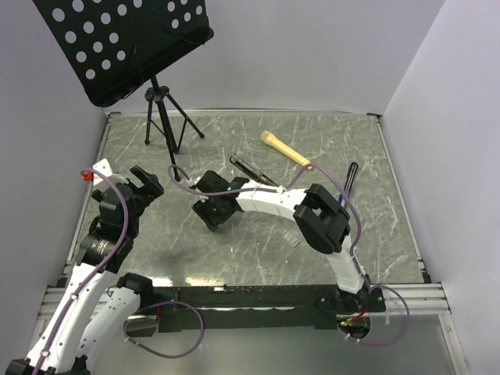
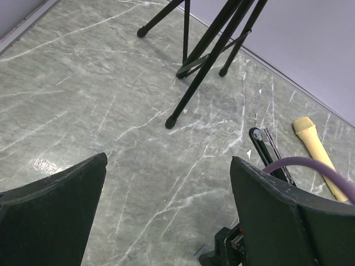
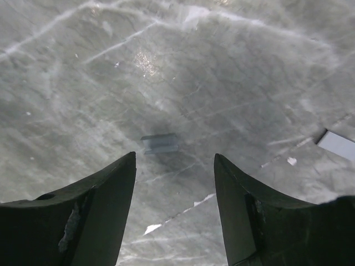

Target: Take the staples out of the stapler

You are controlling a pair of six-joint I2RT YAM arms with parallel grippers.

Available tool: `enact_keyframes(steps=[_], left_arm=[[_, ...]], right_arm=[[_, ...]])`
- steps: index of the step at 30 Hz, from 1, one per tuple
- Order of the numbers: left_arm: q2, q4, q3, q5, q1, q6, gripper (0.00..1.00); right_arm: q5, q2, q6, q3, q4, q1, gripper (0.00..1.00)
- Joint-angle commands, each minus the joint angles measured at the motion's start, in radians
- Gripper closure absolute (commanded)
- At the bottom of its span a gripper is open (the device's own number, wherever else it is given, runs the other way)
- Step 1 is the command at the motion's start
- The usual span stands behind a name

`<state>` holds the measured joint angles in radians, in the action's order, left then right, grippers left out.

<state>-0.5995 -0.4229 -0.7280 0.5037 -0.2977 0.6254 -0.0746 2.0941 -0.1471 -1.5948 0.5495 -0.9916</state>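
**Marble tabletop, both grippers empty**

Grey-green veined table (image 1: 234, 262) carries the stapler (image 1: 254, 172) near its middle, lying just beyond the right gripper (image 3: 175, 159). That gripper's jaws stand apart and clasp nothing. The staples (image 3: 161, 143) lie on the table beneath it, showing between its fingers in the wrist view. Over at the left, the left gripper (image 2: 168, 159) is spread wide and empty, well apart from the stapler.

Bare table (image 3: 238, 66) surrounds the staples (image 3: 160, 143) below the right gripper (image 3: 175, 157); stand legs (image 1: 162, 129) are at the back left.
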Motion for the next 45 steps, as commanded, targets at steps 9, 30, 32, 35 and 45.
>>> enact_keyframes(steps=[9,30,32,35,45], left_arm=[[0.000,0.035,0.001,0.024,0.003,0.002,0.02],[0.004,0.045,0.010,-0.001,0.003,-0.003,0.01],[0.004,0.044,0.012,-0.002,0.003,-0.003,0.01],[0.006,0.044,0.010,0.002,0.003,-0.001,0.02],[0.012,0.044,0.012,0.001,0.003,-0.001,0.02]], right_arm=[[0.024,0.049,0.046,-0.073,0.032,-0.042,0.38],[0.065,0.030,0.034,-0.034,0.015,-0.073,0.55],[0.067,0.024,0.032,-0.033,0.013,-0.073,0.56],[0.064,0.017,0.027,-0.027,0.009,-0.073,0.57],[0.121,-0.107,-0.022,0.084,-0.034,-0.067,0.59]])
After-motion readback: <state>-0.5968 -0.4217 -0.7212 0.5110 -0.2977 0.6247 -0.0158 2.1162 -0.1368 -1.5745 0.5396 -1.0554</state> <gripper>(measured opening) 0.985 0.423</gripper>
